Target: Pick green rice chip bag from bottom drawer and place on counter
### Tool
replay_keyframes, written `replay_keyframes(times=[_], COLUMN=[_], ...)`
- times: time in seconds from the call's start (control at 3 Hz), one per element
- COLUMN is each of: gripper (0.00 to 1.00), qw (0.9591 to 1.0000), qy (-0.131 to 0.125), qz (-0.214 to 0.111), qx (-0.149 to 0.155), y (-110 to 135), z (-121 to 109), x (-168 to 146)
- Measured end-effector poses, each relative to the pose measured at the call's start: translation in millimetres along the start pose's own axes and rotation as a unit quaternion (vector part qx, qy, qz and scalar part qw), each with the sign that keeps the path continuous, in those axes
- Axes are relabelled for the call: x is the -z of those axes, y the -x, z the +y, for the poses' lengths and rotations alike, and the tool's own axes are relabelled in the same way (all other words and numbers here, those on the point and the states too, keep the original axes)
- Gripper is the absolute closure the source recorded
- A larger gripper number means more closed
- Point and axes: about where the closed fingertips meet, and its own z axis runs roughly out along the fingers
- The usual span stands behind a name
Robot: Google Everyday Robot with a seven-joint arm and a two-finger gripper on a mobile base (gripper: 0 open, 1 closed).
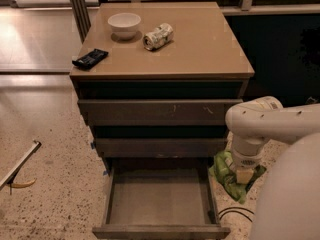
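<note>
Green rice chip bag (226, 174) in gripper (244, 174) beside drawer (160, 230).

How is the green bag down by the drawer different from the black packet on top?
The green rice chip bag is light green and crinkly; the black packet is dark and flat. The bag is low down, just outside the open bottom drawer, right under the gripper; the packet lies up on the counter, near a front corner. Both look like small soft wrappers.
</note>
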Motion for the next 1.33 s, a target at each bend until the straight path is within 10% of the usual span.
replay_keyframes(times=[0.67,1.33], gripper=[1.0,1.0], qw=[0.9972,0.9888], qy=[-0.041,-0.144], qz=[0.057,0.018], qx=[0.028,0.037], y=[-5.2,23.8], z=[40.6,58.6], x=[107.8,201.9])
